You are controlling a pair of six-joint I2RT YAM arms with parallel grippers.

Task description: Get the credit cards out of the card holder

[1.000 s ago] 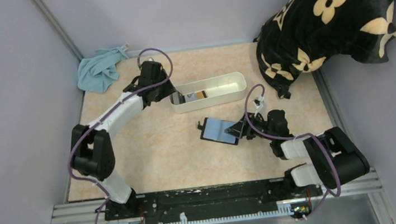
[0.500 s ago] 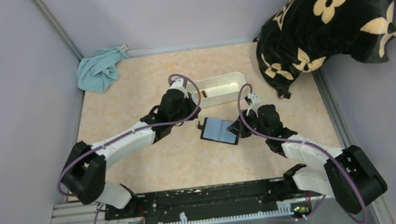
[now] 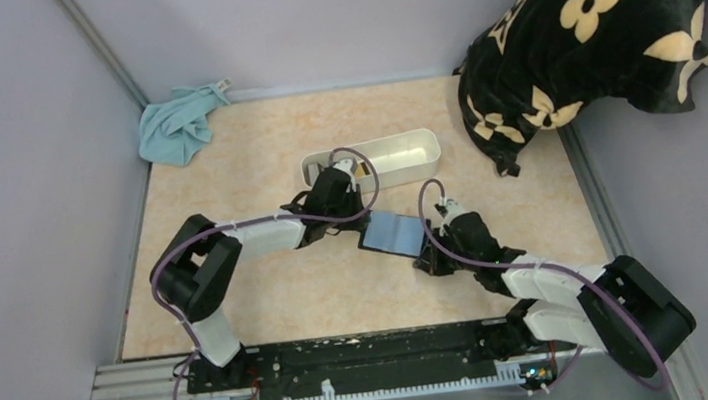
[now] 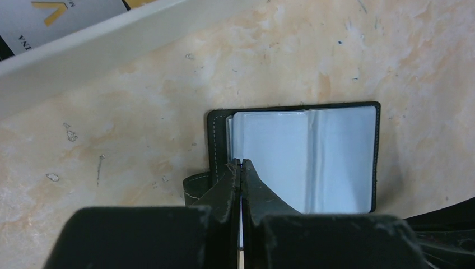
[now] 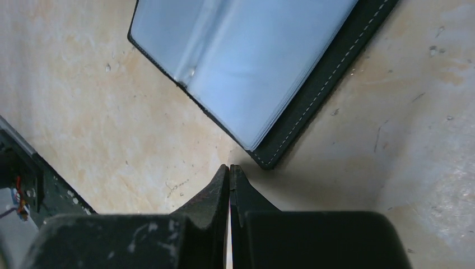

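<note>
The card holder (image 3: 392, 234) lies opened flat on the desk (image 3: 253, 141), its grey-blue inside facing up. It sits just in front of the white tray (image 3: 421, 141), between your two arms. It is probably spread open like this so that the credit cards (image 4: 271, 154) show their faces and stacked edges at the slots, ready to be drawn out sideways. Your left hand (image 4: 241, 163) has its fingers pressed together with no visible gap. The tips rest on the near left part of the grey-blue face, close to the holder's black border and beside a small black strap (image 4: 196, 188). A thin card edge could be nipped between them, but you cannot tell from here. Your right hand (image 5: 230, 167) is also closed tight and holds nothing. Its tips sit low over the desk just beside the holder's stitched corner (touching or a hair apart is unclear). That looks like a bracing spot, so the holder stays put when a card is pulled. The cards look to be still in the holder.
</note>
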